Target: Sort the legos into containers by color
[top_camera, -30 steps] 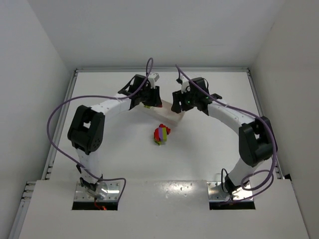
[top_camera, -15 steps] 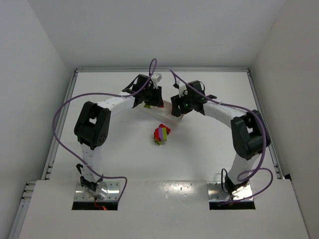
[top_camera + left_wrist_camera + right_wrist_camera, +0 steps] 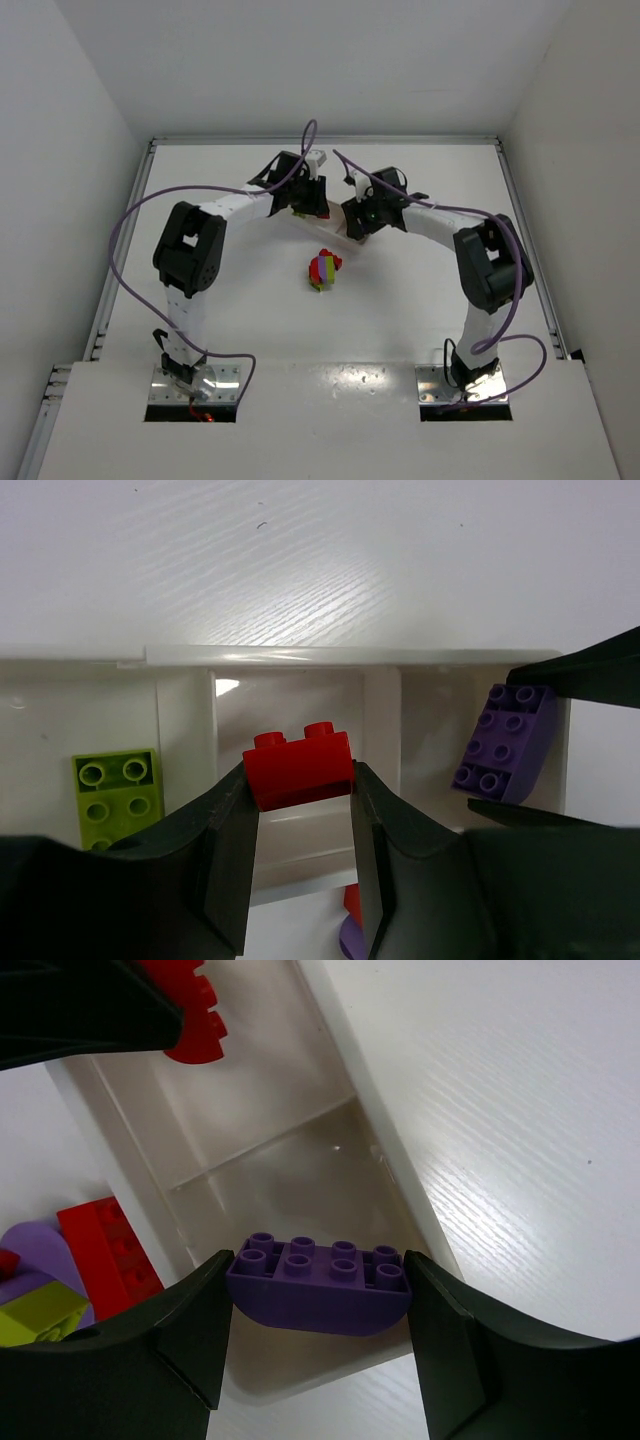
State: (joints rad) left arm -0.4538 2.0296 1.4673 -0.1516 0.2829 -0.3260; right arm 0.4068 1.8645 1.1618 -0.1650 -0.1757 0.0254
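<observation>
The left gripper [image 3: 300, 785] has its fingers [image 3: 232, 825] closed narrowly on the two ends of a small red brick [image 3: 300, 768], studs up, at the centre of the left wrist view. The brick hangs over the middle compartment of the white tray [image 3: 350, 656]; whether it touches the floor there cannot be told.

The right gripper [image 3: 320, 1295] clamps a purple brick [image 3: 320, 1288] by its short ends, low in the right wrist view. It has eight studs on top and a rounded underside. It sits over the end compartment nearest the bottom of that frame. In the left wrist view the same brick appears tilted at the right, between two dark fingertips, over the right-hand compartment.

A yellow-green brick [image 3: 115, 798] lies flat in the compartment at the left of the left wrist view, touching nothing else.

Outside the tray, a pile of legos [image 3: 322, 269] in red, purple and yellow-green sits near the middle of the top view, just below the tray. Both arms reach in from the sides and meet over the tray in the upper middle of that frame. The tray rests on a white table [image 3: 300, 560].
</observation>
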